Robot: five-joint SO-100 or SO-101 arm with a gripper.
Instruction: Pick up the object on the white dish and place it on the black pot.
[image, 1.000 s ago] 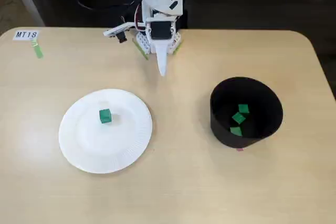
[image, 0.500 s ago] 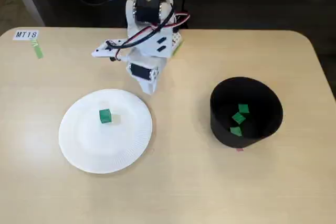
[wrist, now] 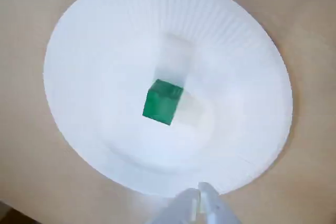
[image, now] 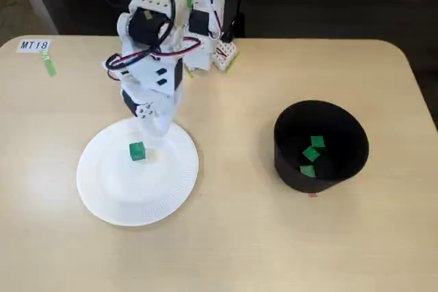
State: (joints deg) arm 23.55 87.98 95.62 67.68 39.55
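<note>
A tiny green cube lies near the middle of the round white paper plate on the left of the table. In the wrist view the cube sits at the plate's centre, with the ribbed rim all around. My gripper hangs over the plate's far rim, a little behind the cube and above it. In the wrist view its white fingertips show at the bottom edge, pressed together and empty. The black pot stands at the right and holds three more green cubes.
A white label marked MT18 and a strip of green tape lie at the table's far left corner. The arm's base with its cables stands at the back middle. Bare tabletop lies between plate and pot.
</note>
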